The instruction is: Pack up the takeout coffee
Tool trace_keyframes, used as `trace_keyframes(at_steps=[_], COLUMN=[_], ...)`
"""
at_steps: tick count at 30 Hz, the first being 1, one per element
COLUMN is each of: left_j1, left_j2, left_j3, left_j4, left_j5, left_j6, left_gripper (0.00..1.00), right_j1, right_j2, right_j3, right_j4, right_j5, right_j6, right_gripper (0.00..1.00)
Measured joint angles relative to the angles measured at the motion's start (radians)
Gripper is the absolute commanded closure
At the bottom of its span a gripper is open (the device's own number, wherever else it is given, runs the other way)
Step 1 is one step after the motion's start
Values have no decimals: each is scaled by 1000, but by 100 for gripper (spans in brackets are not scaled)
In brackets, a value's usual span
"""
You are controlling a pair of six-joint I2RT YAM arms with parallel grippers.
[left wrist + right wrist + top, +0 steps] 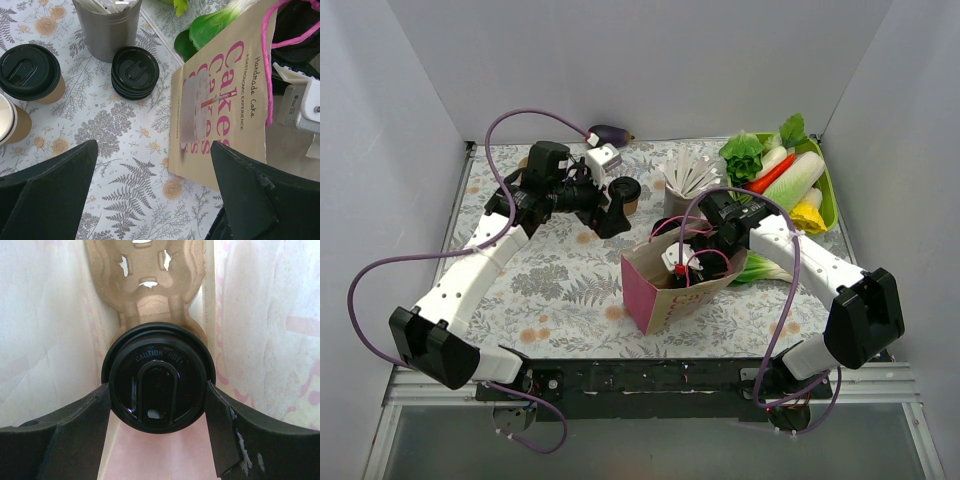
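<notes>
Left end effector (154, 145) hangs wide open and empty over the floral-print bench (125, 150). Right end effector (157, 390) is down inside the pink-and-tan paper bag (670, 295), clamped on the kraft-brown paper coffee cup with a round black plastic lid (157, 375), right by the tan moulded-pulp carrier (145, 290). Cup's upright, long axis vertical, lid up. I'd say nearly done: it just needs seating and letting go.

Top external: high behind the arm bases (520, 380), looking down over whole table (560, 290). Left wrist: close, downward, paper bag (220, 115) frame right. Right wrist: very close, inside the same bag.
</notes>
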Motion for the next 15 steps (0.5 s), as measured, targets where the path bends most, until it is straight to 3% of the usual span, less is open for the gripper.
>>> trace_keyframes(at_steps=[4,5,10,12,15], left_j1=[-2,-2,-2,-2,-2], left_j2=[-12,-16,-36,-41,-45], left_j3=[2,2,4,4,4], left_j4=[-12,-15,-28,-30,-34], left_j5=[-10,-13,-17,-17,-16], left_j6=[12,16,37,45,55], left_gripper=[2,2,2,2,2], right_j1=[0,0,0,0,0], right_j2=[0,0,1,0,-14], right_j3=[5,7,29,41,59], right_j4=[-6,-8,-54,-77,-95], right_j5=[0,0,18,23,24], right_j6=[0,0,15,28,55], right_gripper=[81,72,53,31,19])
